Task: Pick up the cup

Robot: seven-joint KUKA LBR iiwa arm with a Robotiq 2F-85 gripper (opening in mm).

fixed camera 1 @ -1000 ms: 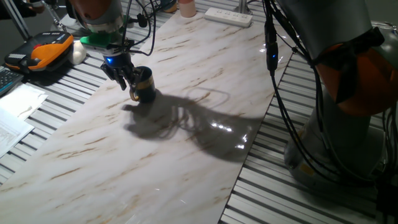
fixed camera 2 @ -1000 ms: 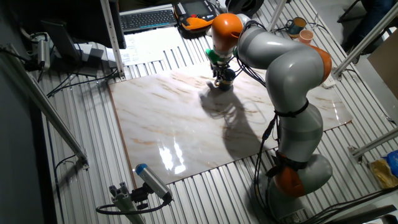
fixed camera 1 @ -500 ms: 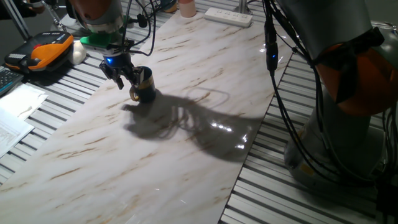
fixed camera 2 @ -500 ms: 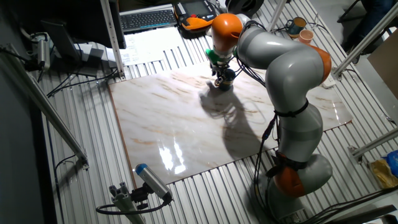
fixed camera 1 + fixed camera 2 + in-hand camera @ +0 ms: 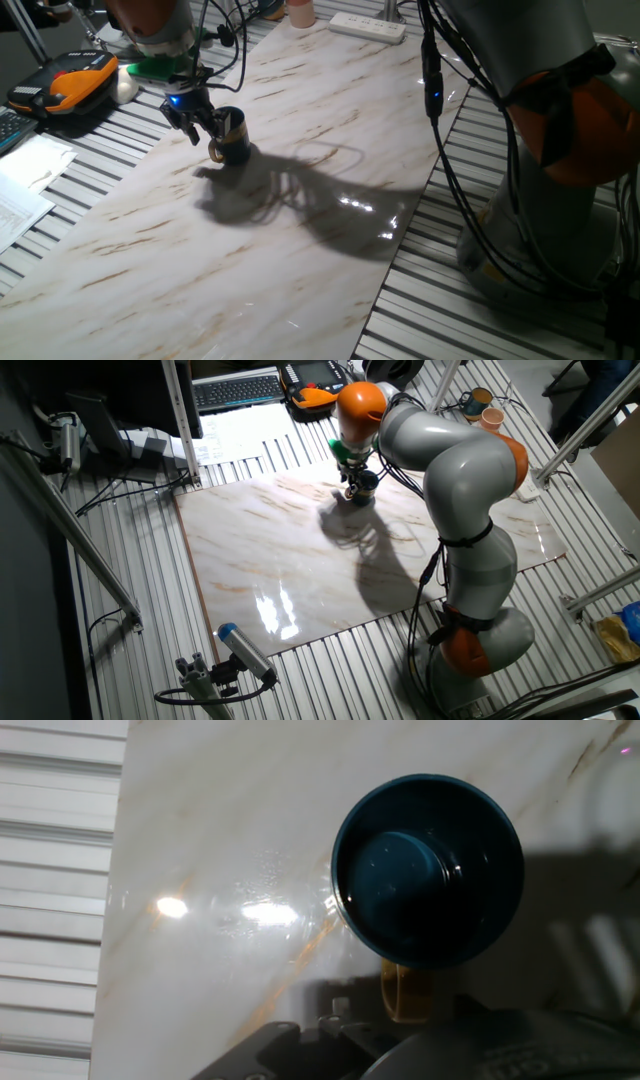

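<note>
The cup (image 5: 236,134) is a small dark navy mug with a yellow handle (image 5: 215,152), standing at the far left of the marble tabletop (image 5: 300,250). My gripper (image 5: 207,135) presses against its left side at the handle, fingers pointing down. The hand view looks straight down into the cup (image 5: 428,870). Its handle (image 5: 405,992) runs back between the dark parts of my gripper (image 5: 405,1018), which is part open. In the other fixed view the cup (image 5: 366,482) is a dark spot under my gripper (image 5: 353,488).
A pale pink cup (image 5: 299,12) and a white power strip (image 5: 367,27) lie at the far edge. An orange and black device (image 5: 70,80) and papers (image 5: 25,185) sit left of the table. The arm's base (image 5: 560,150) and cables stand to the right.
The cup and gripper have not moved in the fixed view since a second ago. The scene looks the same.
</note>
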